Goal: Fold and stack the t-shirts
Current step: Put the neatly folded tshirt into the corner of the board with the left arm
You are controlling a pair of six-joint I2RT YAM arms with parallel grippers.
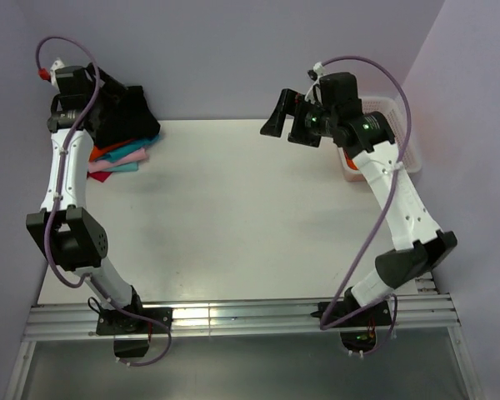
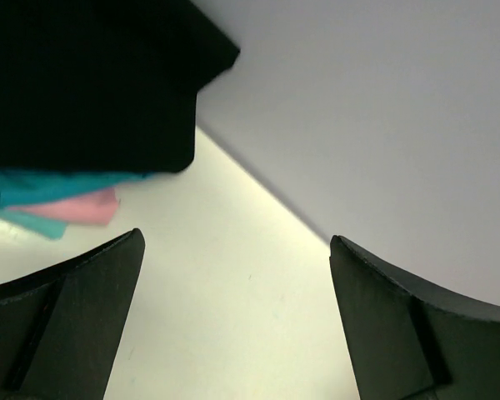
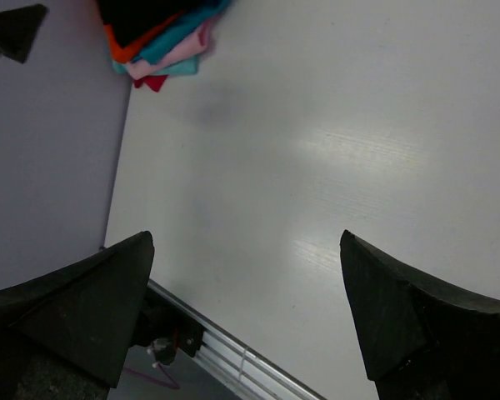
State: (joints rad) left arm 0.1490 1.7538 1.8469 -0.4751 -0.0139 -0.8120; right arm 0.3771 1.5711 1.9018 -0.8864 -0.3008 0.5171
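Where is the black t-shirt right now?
The black t-shirt lies at the table's far left corner in the top view, on top of the stacked teal, pink and orange shirts.

You are getting lots of room to move over the wide bare middle of the bench (image 1: pixel 233 217). The pile of t-shirts (image 1: pixel 125 154) is filling the far left corner. The white basket (image 1: pixel 397 107) is sitting at the far right edge. The wall (image 1: pixel 233 58) is closing off the back.

The right arm (image 1: pixel 396 196) hides most of the basket (image 1: pixel 410 146), and the left arm (image 1: pixel 62 179) covers part of the t-shirts (image 1: pixel 127 152).
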